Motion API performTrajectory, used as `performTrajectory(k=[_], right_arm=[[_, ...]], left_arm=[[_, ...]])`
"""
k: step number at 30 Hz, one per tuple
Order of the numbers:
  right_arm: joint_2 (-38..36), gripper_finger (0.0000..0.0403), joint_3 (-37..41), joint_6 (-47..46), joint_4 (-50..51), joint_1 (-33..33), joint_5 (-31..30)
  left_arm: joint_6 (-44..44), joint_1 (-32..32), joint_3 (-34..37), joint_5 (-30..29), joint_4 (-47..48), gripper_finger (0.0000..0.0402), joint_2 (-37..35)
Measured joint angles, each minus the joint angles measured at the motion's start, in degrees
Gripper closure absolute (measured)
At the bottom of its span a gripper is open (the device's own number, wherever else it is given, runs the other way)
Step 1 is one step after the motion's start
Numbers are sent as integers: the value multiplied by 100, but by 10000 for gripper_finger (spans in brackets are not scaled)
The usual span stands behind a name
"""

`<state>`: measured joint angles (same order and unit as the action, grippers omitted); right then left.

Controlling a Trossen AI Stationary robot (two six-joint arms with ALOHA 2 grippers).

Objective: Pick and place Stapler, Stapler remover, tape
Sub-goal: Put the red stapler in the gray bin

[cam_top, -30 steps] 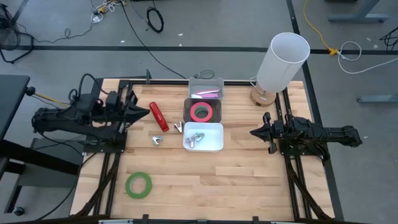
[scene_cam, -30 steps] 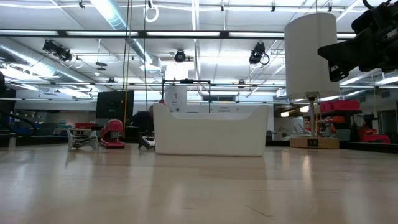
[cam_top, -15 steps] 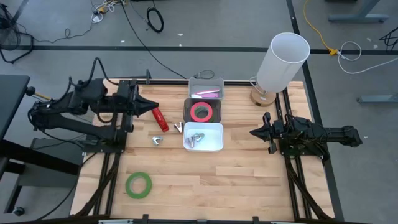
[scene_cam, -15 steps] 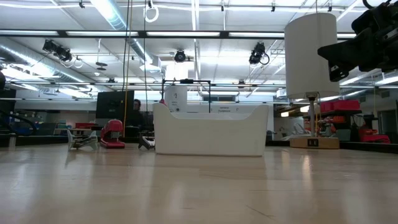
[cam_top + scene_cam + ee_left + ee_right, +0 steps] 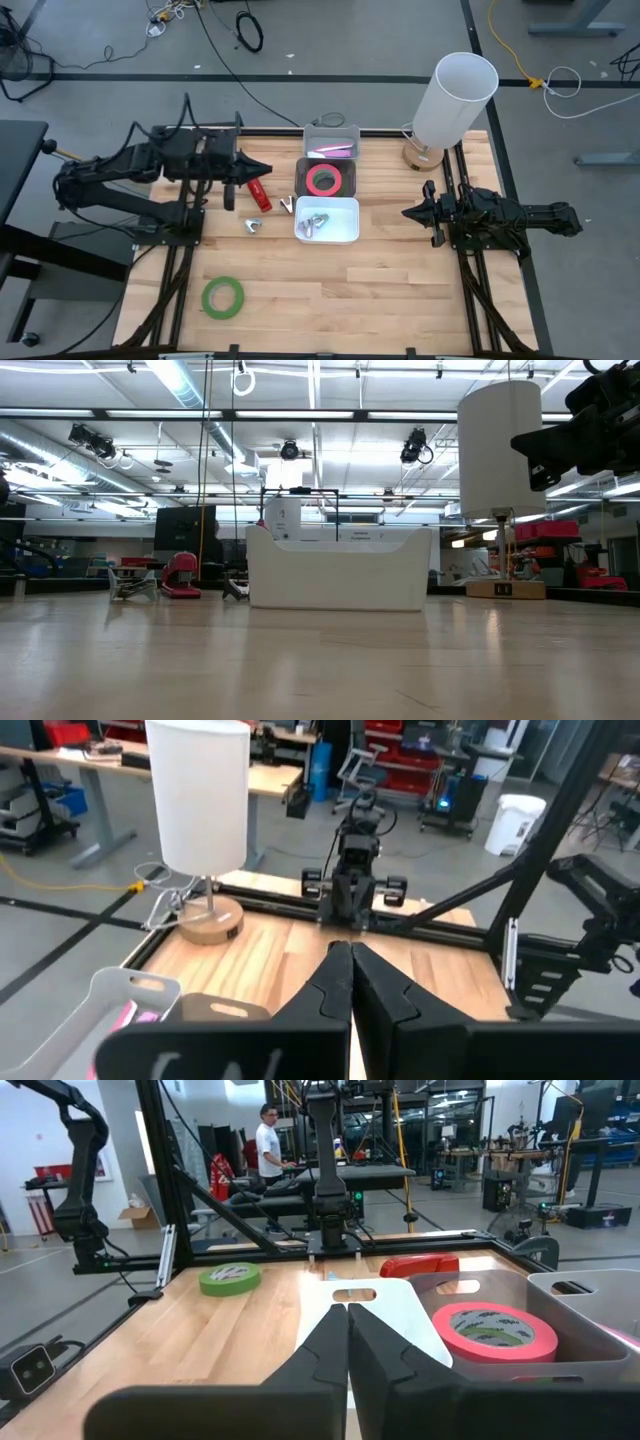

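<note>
Left gripper (image 5: 268, 171), fingers closed, now extends further toward the red stapler (image 5: 256, 189), above it.

The red stapler (image 5: 257, 189) lies flat on the wooden table, long axis running from 11 to 5 o'clock. At its 5 o'clock, a small silver staple remover (image 5: 253, 225) rests on the wood. A green tape roll (image 5: 223, 297) lies flat, well apart at the remover's 7 o'clock. A red tape roll (image 5: 323, 180) lies flat at the stapler's 3 o'clock.

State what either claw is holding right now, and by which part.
Nothing is held. The left claw is shut and empty above the red stapler; the right claw is shut and empty at the table's right side.
</note>
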<state>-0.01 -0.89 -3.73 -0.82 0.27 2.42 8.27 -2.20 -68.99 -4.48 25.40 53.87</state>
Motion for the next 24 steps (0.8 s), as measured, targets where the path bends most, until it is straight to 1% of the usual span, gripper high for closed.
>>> performTrajectory(k=[4, 10, 17, 24], right_arm=[[0, 389, 0, 0, 0, 0, 0], [0, 389, 0, 0, 0, -2, 2], [0, 389, -2, 0, 0, 0, -1], [0, 389, 0, 0, 0, -2, 0]], left_arm=[[-135, -126, 0, -33, 58, 399, 45], [-150, -606, -1, -21, 422, 399, 189], [-340, -1241, 4, -21, 1444, 399, 251], [-517, -1860, 4, -21, 1954, 399, 250]])
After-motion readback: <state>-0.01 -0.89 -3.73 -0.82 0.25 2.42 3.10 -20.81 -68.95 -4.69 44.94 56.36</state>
